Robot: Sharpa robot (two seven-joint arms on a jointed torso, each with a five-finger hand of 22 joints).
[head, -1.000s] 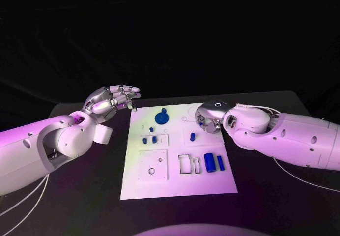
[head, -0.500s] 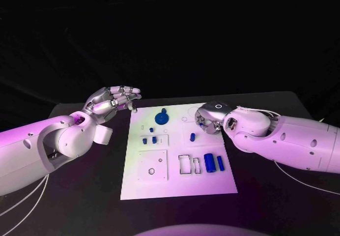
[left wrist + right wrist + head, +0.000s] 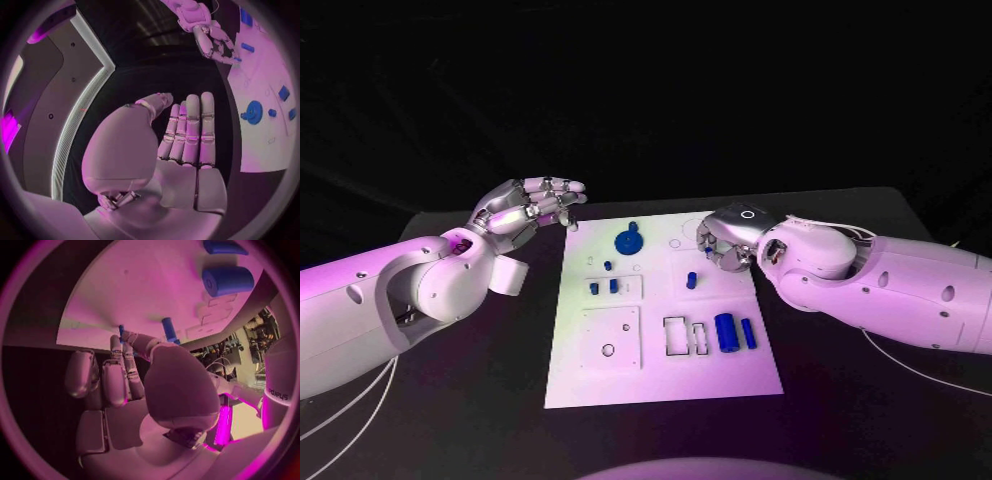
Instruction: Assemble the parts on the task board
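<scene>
Matt white task board (image 3: 661,375), glossy blue plastic parts (image 3: 727,328)

My arms: white, smooth, bulbous shells, small dark screw holes dotted along the forearms. Thin pale cables trail beneath both arms. Left robot hand (image 3: 528,209): silver, segmented fingers, visible joints; a broad smooth thumb cover. Right robot hand (image 3: 727,240): same silver build, with a dark round cap ringed in white at the wrist. Dark lettering on my right wrist shell, partly legible.

White task board (image 3: 661,375) lay flat mid-table | blue parts: round piece (image 3: 629,240) far end; cylinder (image 3: 727,330) near right.
</scene>
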